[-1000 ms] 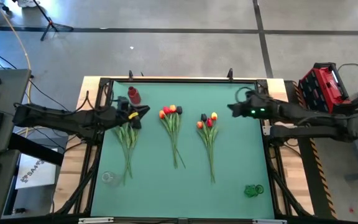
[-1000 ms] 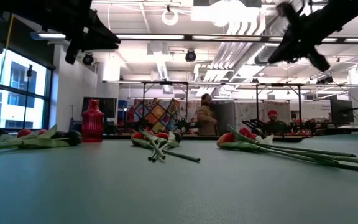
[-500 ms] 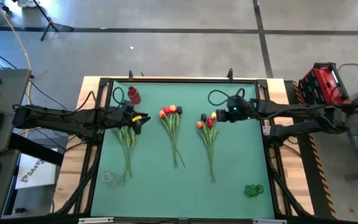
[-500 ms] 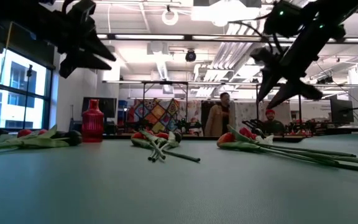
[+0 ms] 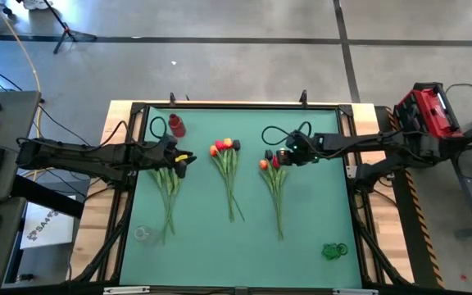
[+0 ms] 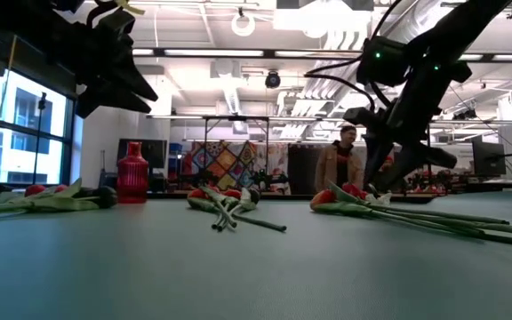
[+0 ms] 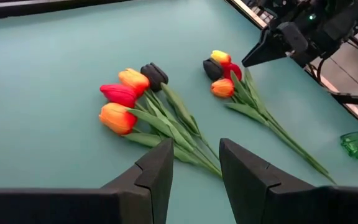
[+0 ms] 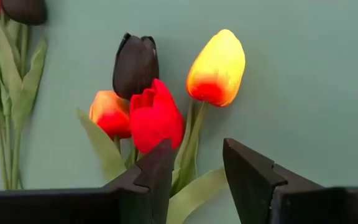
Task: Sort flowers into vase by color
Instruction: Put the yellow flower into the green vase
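Hovering low over the heads of the right bunch (image 5: pixel 274 176), the right gripper (image 5: pixel 280 157) has its fingers (image 8: pixel 156 171) parted with nothing between them — in its wrist view a red tulip (image 8: pixel 155 118) sits straight ahead, flanked by a black one (image 8: pixel 135 64), a yellow one (image 8: pixel 217 66) and an orange one (image 8: pixel 109 113). That line-up suggests the red head or its stem is the intended pick, and the spread jaws look readied for it.

The left gripper (image 5: pixel 179 157) hangs above the left bunch (image 5: pixel 168 187), likewise released and empty, probably waiting its turn. A middle bunch (image 5: pixel 229 168) lies between the two, stems pointing toward the near edge of the green table (image 5: pixel 220 254).

Three vases stand apart — a red vase (image 5: pixel 176 125) at the far left, a clear vase (image 5: pixel 142 234) near left, a green vase (image 5: pixel 333 250) near right — presumably one for each colour. No flower is in any of them yet.

No brand, label or readable writing shows on the green table top.
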You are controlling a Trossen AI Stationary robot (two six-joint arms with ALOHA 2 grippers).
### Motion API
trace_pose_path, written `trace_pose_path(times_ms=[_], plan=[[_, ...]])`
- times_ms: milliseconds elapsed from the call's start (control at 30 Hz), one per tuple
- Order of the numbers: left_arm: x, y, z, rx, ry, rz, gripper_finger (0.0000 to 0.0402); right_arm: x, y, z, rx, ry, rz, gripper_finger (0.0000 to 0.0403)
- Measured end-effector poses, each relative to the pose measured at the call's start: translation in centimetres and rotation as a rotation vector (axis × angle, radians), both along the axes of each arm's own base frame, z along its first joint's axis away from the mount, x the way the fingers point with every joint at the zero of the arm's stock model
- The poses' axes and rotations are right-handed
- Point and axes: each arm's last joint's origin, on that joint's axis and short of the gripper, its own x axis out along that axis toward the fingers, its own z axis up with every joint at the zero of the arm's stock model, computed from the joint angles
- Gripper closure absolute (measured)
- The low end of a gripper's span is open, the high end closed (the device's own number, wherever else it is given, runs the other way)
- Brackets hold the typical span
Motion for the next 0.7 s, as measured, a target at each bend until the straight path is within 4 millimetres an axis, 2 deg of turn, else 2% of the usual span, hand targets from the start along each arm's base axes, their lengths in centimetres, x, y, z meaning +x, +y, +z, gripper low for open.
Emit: trace_pose_path(times_ms=[367, 700], plan=[[0.6, 0.1, -0.9, 0.007, 0.063, 0.011, 0.0281, 0.9, -0.8, -2.7, 0.079, 0.052, 0.020, 0.0270], [1.1, 0.1, -1.8, 0.018, 0.123, -0.001, 0.0281, 0.8, -1.7, -2.8, 0.066, 0.042, 0.009, 0.0278]])
